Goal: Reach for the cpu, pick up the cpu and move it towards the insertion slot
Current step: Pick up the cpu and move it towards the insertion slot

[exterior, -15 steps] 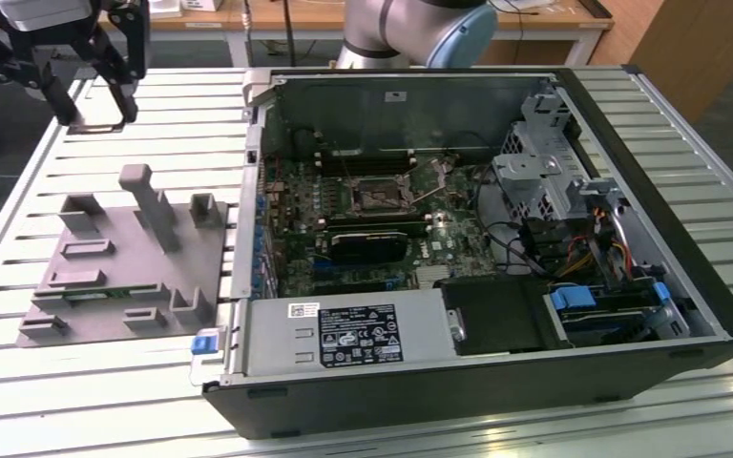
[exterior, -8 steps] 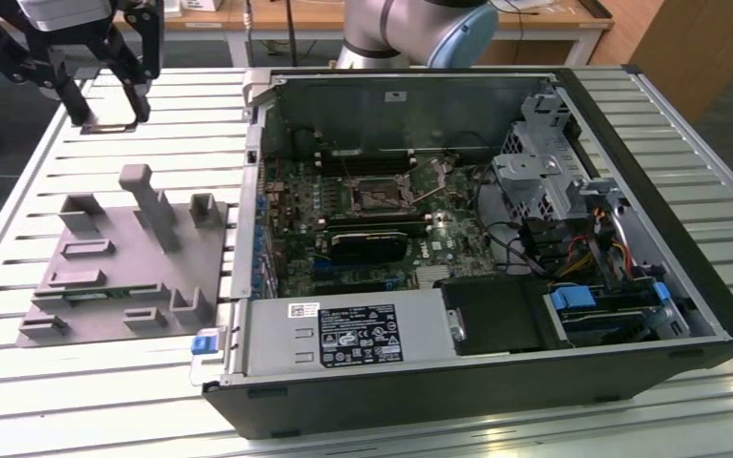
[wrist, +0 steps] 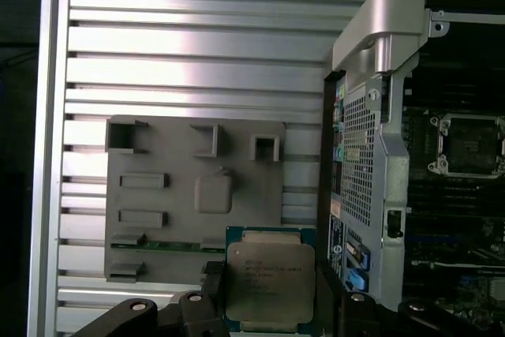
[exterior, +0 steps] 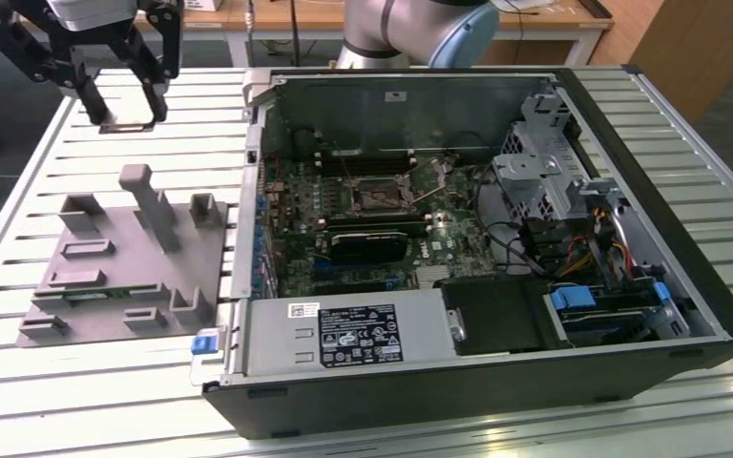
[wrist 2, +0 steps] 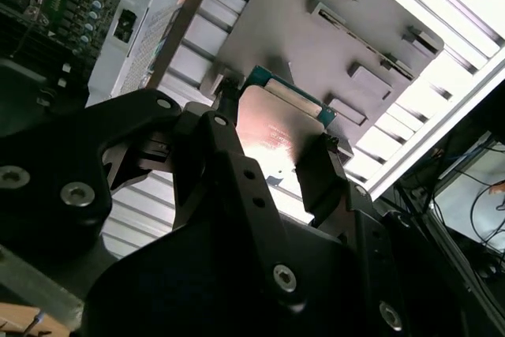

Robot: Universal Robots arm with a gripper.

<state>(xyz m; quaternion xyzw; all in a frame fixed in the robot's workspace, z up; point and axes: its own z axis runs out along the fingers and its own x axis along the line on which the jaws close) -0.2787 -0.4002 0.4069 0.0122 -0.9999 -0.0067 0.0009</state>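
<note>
1. The gripper (exterior: 127,122) hangs in the air over the slatted metal table (exterior: 112,143), near the exterior view's top left corner, above and beyond the grey plastic tray (exterior: 125,262) with its blocks and posts.
2. Its two black fingers (wrist: 207,286) are clamped on opposite edges of the cpu (wrist: 270,286); in the first wrist view the chip's silvery top and green rim sit squarely between them, and the second wrist view shows the same chip (wrist 2: 276,128) pinched at both sides.
3. The cpu is lifted clear of the tray and table, held roughly flat.
4. The insertion slot (exterior: 376,197) is a dark square with a shiny frame on the green circuit board inside the open computer case (exterior: 494,382). In the first wrist view the slot (wrist: 472,146) lies well apart from the held chip.
5. Between chip and slot stands the case's silver side wall (wrist: 371,155) with its perforated panel and raised corner bracket.
6. Around the slot are black memory slots, a long black module (exterior: 369,245) just in front, and loose cables.
7. To the exterior view's right inside the case are a metal drive cage (exterior: 538,176) and orange and blue wires.
8. The robot's grey arm base (exterior: 399,33) stands behind the case.
</note>
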